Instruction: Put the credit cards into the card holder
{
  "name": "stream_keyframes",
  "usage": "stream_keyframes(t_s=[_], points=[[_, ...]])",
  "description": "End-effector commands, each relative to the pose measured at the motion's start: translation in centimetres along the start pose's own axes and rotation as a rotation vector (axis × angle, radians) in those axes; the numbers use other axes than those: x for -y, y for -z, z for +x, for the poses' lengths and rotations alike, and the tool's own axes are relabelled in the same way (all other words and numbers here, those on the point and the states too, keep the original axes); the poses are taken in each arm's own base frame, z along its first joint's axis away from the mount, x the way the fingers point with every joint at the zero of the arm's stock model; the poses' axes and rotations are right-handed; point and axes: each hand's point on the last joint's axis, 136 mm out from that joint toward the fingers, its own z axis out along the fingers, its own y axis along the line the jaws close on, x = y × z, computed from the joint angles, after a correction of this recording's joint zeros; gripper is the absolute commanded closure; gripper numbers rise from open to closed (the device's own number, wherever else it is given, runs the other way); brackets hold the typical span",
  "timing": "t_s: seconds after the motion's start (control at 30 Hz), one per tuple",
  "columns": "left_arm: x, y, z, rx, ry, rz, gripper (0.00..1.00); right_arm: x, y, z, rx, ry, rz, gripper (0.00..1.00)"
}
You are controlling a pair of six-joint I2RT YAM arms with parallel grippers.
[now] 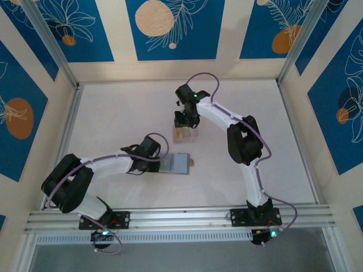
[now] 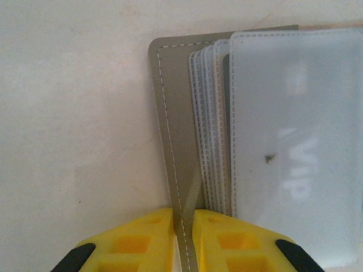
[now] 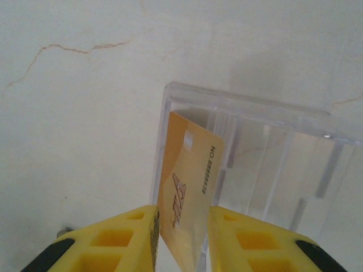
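Observation:
The card holder [image 1: 180,163] lies open in the middle of the table, pale-blue sleeves up. In the left wrist view its grey stitched cover [image 2: 170,102] runs down between the yellow fingers, and my left gripper [image 2: 182,241] is still part open around that flap. A frosted sleeve marked VIP [image 2: 289,130] fans out to the right. Farther back, my right gripper [image 1: 185,120] points down at a clear plastic case [image 1: 187,135]. A tan credit card [image 3: 190,181] stands slanted in the case [image 3: 272,153], between the fingers of my right gripper [image 3: 181,241]. It touches the left finger [image 3: 144,238], and the jaws stand apart.
The white tabletop [image 1: 113,113] is bounded by aluminium rails at the near edge [image 1: 181,215] and by posts at the sides. Patterned blue-and-cream walls close in behind and beside it. The right arm's elbow [image 1: 244,141] rises to the right of the card holder.

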Motion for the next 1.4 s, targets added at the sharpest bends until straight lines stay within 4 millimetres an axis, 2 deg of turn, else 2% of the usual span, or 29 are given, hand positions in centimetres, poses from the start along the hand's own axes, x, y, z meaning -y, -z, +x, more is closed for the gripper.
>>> stream_keyframes(t_s=[0.0,0.27,0.53,0.9,1.03,1.13,1.37], points=[[-0.2,-1.3,1.7,-0.056,0.017,0.016,0.84,0.1,-0.8,0.4,-0.036,0.019,0.019,0.70],[-0.2,-1.0,1.5,-0.048,0.015,0.017,0.84,0.4,-1.7,0.7,-0.056,0.024,0.036,0.71],[-0.2,-1.0,1.4,-0.049,0.015,0.016,0.84,-1.0,-2.0,1.2,-0.076,0.044,-0.010,0.71],[0.0,-1.2,1.5,-0.053,0.018,0.026,0.84,-3.2,-0.8,0.5,-0.056,0.045,-0.159,0.71],[0.2,-1.1,1.3,-0.052,0.022,0.033,0.84,-3.0,-0.7,0.3,-0.051,0.038,-0.152,0.71],[0.9,0.1,0.3,-0.032,0.028,0.057,0.84,-2.7,-0.1,0.1,-0.029,0.043,-0.131,0.72],[0.4,5.5,-4.3,0.081,0.130,0.109,0.83,-0.8,1.0,0.6,-0.008,0.024,-0.026,0.74]])
